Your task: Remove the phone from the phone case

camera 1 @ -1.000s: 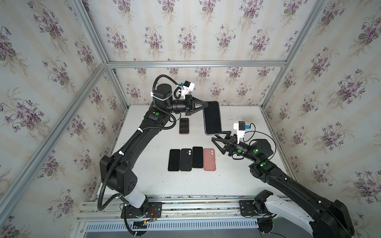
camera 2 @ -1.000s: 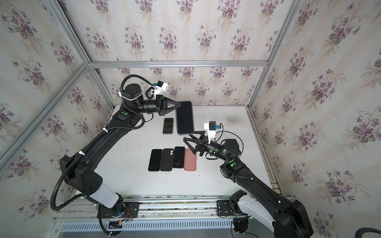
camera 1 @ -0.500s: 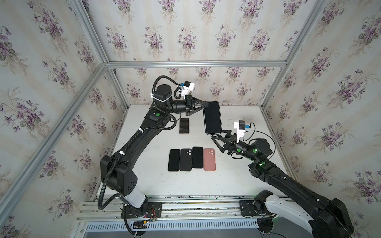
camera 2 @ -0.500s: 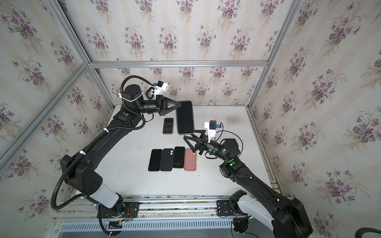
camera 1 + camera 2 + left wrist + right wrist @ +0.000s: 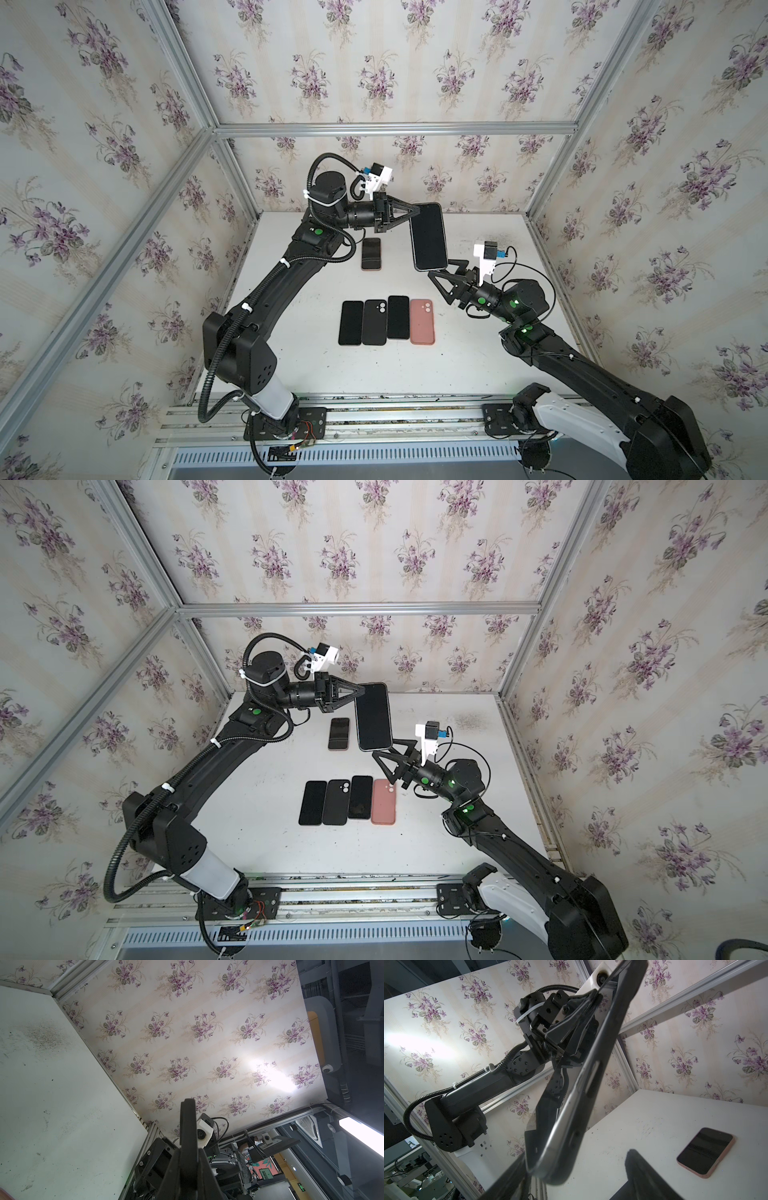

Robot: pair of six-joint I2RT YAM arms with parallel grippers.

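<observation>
Both top views are looking down from high above the base rail (image 5: 374, 411) toward the back wall (image 5: 395, 174), standing well off and sharing nearly the same field over the whole table (image 5: 478, 365). My left wrist camera (image 5: 379, 175) is sighting along my left gripper (image 5: 188, 1153), very close on the edge of the cased phone (image 5: 188, 1118), and is facing my right wrist camera (image 5: 202, 1133) and the side wall (image 5: 207, 1032) behind it. My right wrist camera is looking back from just beside that phone's lower end toward my left gripper, so the two wrist views are sharing the phone and catching each other's lens.
</observation>
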